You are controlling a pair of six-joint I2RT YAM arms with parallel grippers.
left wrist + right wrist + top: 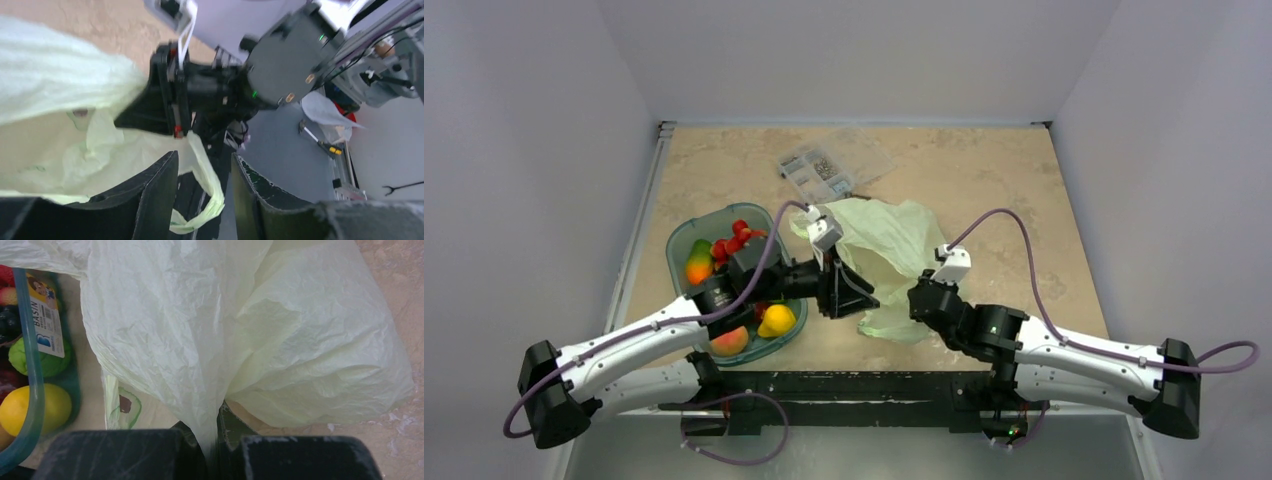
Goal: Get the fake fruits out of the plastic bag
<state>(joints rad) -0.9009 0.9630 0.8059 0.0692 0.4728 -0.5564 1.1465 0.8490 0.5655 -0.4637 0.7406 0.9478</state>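
Beside the tray (pixel 671 256), the right gripper (pixel 216 416) clamps the plastic bag (pixel 280 340); the left gripper (pixel 204 165) stands apart, nothing between its fingers.

Unseen: inside of plastic bag (pixel 310 340)

1. I saw a beige, mottled table (pixel 984 180).
2. A teal tray (pixel 674 240) sat on its near left.
3. A clear parts box (pixel 824 170) lay at the far middle.
4. The pale green bag (pixel 894 235) lay crumpled near the middle.
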